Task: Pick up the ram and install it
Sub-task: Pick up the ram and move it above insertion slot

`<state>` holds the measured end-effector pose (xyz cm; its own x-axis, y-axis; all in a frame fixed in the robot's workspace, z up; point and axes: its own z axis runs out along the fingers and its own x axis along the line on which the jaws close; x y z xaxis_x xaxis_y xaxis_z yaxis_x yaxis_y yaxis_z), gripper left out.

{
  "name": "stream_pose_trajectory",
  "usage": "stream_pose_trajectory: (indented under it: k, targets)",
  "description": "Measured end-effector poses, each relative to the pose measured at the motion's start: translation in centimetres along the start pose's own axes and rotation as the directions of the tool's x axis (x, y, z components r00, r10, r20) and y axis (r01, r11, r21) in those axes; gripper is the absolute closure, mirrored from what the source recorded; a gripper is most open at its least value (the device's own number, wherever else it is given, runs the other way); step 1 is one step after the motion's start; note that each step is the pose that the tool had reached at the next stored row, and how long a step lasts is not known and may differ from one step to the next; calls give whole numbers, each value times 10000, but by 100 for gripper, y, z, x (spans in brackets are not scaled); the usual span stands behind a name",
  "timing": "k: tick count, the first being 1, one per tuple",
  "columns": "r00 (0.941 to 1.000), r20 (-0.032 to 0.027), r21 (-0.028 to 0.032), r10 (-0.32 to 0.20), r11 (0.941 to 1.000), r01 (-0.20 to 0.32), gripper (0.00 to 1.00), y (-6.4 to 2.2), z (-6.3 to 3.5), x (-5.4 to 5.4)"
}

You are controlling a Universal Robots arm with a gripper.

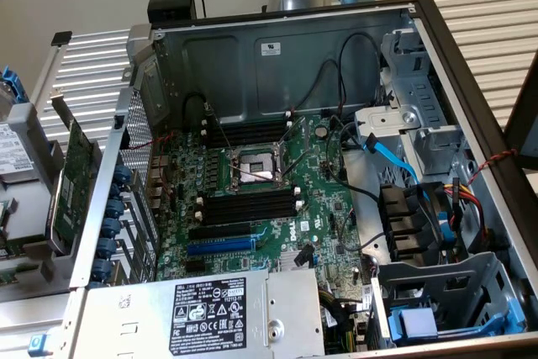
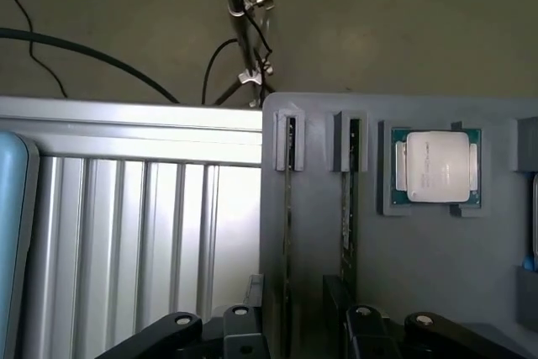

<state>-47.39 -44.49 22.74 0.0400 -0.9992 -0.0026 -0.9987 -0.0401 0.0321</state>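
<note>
The ram [image 2: 288,208] stands on edge in a grey holder [image 2: 420,266].

Ribbed aluminium table [image 1: 496,27] under everything. Sitting straight on it: open PC case [image 1: 277,65], on its side with the board facing up, taking most of the top in the exterior view. Black box [image 1: 172,6] just behind the case's far wall. Metal parts with a green card [image 1: 76,166] just beside the case at the exterior view's left; can't tell what they rest on. In the wrist view, ribbed top again with a grey tray [image 2: 420,266] flat on it. Tray carrying ram [image 2: 287,208] on edge in one slot, second stick [image 2: 346,199] in the next slot, CPU [image 2: 437,166] in a recess beside them
</note>
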Motion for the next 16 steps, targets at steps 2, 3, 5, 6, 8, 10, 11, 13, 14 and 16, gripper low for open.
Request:
stream_pose_trajectory:
  k: [2,3,5,6,8,10,11,13,14,16]
  targets:
    - [10000,1,-5,0,10000,0,59,-1,36,0]
    - [10000,1,-17,0,10000,0,59,-1,55,1]
    - [10000,2,-42,0,10000,0,59,-3,91,1]
    - [10000,2,-59,0,10000,0,59,-3,109,2]
    - [10000,4,-90,0,10000,0,59,-4,145,3]
    - [10000,5,-122,0,9999,0,59,-5,179,3]
    - [10000,6,-138,0,9999,0,59,-6,197,3]
    - [10000,6,-174,0,9998,0,59,-7,229,3]
    - [10000,7,-193,1,9998,0,59,-7,242,3]
    - [10000,9,-224,0,9997,0,68,-8,270,3]
